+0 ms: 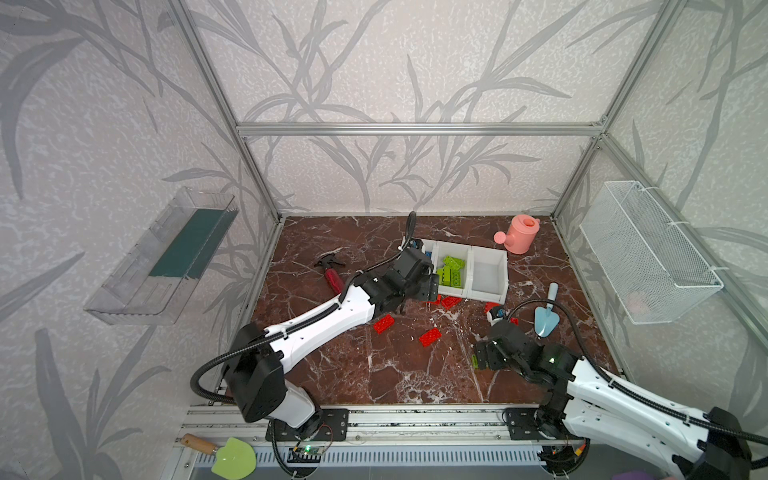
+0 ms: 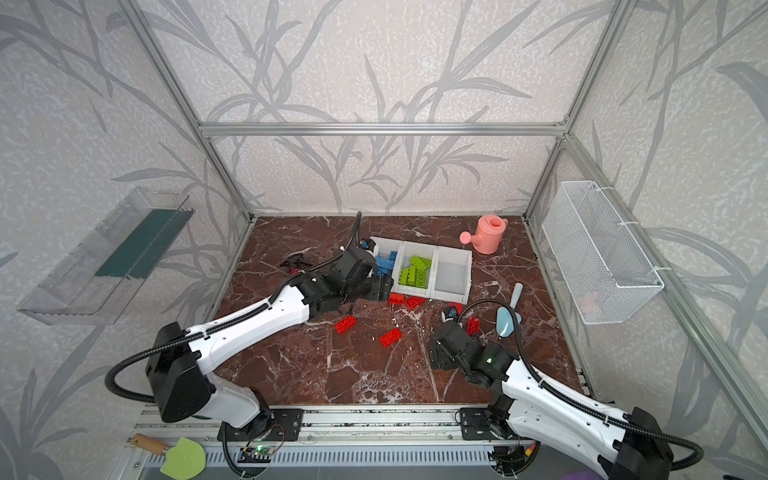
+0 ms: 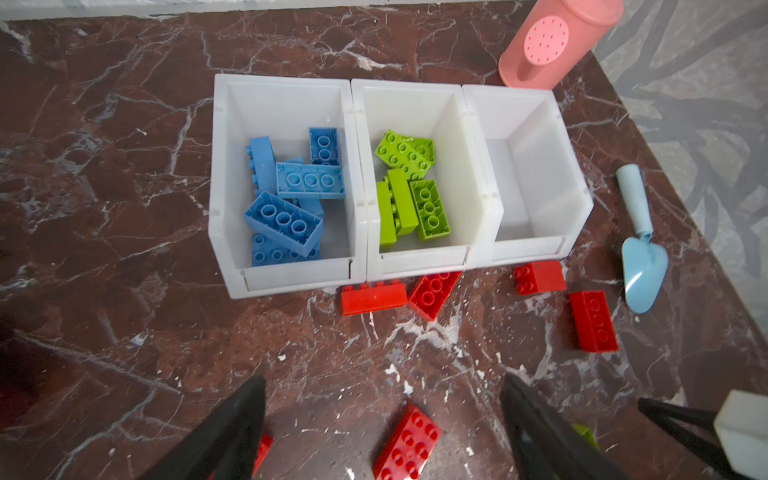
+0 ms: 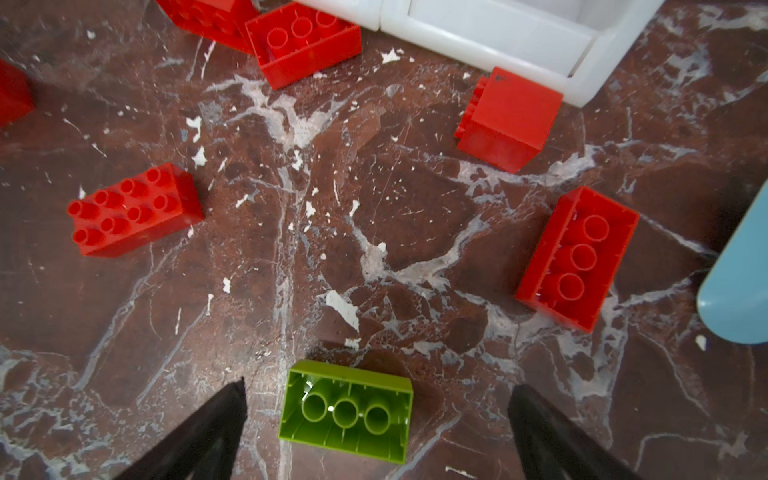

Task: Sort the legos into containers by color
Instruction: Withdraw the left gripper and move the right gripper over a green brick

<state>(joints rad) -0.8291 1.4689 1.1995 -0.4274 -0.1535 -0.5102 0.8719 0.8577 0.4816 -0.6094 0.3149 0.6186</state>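
Right claw [image 4: 378, 385] wide open, gripping nothing; green brick [image 4: 347, 409] lies hollow side up on table [image 4: 374, 232] between its jaws, touching neither. Left claw [image 3: 384, 377] spread wide too, empty, above table. Red bricks [image 3: 592, 320] scattered before bins [image 3: 291, 278], three just beside front lips. Blue bricks [image 3: 286, 216] heaped in left-end bin, maybe six, overlap hides count. Green bricks [image 3: 428, 208] in middle bin. Pink watering can [image 3: 557, 45] behind bins.
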